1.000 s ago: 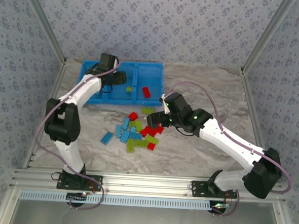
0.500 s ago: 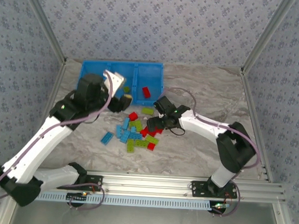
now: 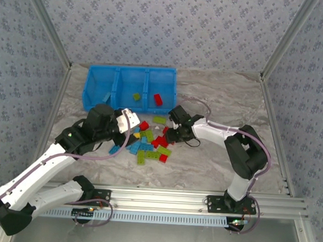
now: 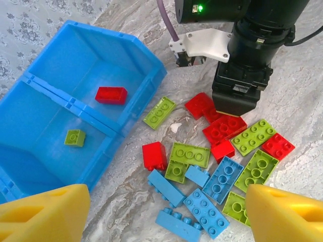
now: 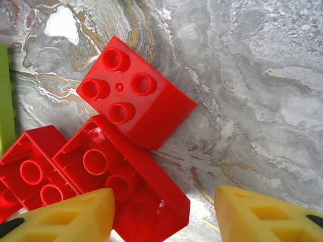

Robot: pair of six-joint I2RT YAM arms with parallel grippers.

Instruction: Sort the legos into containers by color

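Over the pile (image 3: 149,143), your right claw (image 5: 165,214) hangs spread above an upturned red brick (image 5: 126,184); closing may drag its studded neighbour (image 5: 146,101) along.

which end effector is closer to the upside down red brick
Right. The right end effector is directly above the upside-down red brick. The left end effector is further off, above the blue bricks.

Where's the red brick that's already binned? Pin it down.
In the top view, the red brick lies alone in the right compartment of the bins, one compartment right of the green brick.
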